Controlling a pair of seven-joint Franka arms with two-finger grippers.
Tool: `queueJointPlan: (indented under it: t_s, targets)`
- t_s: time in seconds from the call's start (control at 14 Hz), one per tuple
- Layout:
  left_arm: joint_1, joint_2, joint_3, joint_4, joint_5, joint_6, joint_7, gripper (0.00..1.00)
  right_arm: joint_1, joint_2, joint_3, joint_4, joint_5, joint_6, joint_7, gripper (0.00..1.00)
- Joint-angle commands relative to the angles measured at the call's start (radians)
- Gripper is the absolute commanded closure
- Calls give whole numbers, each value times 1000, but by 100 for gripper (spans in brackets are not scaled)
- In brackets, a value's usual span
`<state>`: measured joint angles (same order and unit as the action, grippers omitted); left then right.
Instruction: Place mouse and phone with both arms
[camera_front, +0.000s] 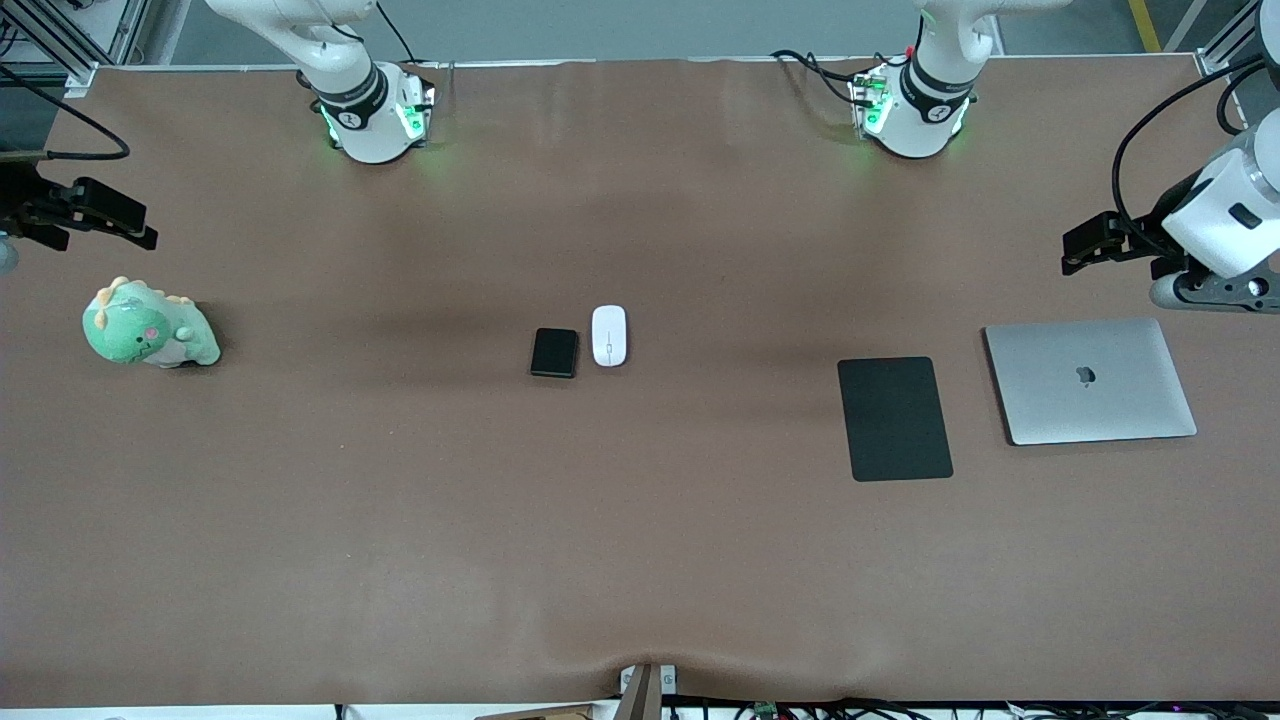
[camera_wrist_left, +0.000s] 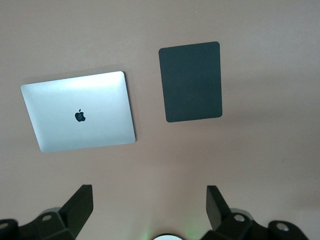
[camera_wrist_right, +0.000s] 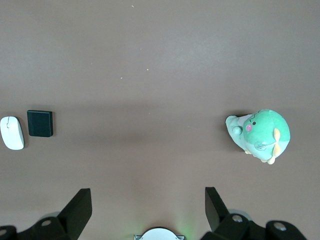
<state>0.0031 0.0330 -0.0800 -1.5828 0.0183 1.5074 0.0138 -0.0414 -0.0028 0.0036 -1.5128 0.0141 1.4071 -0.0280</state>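
The white mouse (camera_front: 609, 335) and the small black phone (camera_front: 554, 352) lie side by side at the table's middle, the phone toward the right arm's end. Both also show in the right wrist view, the mouse (camera_wrist_right: 12, 133) beside the phone (camera_wrist_right: 40, 123). My left gripper (camera_front: 1085, 243) hangs open and empty in the air at the left arm's end, above the table beside the laptop; its fingers (camera_wrist_left: 80, 207) stand wide apart. My right gripper (camera_front: 100, 215) hangs open and empty at the right arm's end, above the plush toy's area, its fingers (camera_wrist_right: 80, 210) wide apart.
A flat black mouse pad (camera_front: 894, 417) and a shut silver laptop (camera_front: 1089, 380) lie toward the left arm's end; both show in the left wrist view, the pad (camera_wrist_left: 190, 81) and the laptop (camera_wrist_left: 80, 111). A green plush dinosaur (camera_front: 148, 328) sits at the right arm's end.
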Motion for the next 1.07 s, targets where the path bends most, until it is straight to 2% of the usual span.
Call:
queueJointPlan:
  t_s: [0.0,0.64,1.0]
  targets:
    - [5,5,-1,7,3,-19,25,0,-11,-2,9,-1,9,4,-1,0]
    - [3,5,-3,12,3,-22,22,0,-9,4,9,2,6,39,-10,0]
    - [-14,28,-9,38,8,-22,6,0,-14,4,12,40,7,21,-1,0]
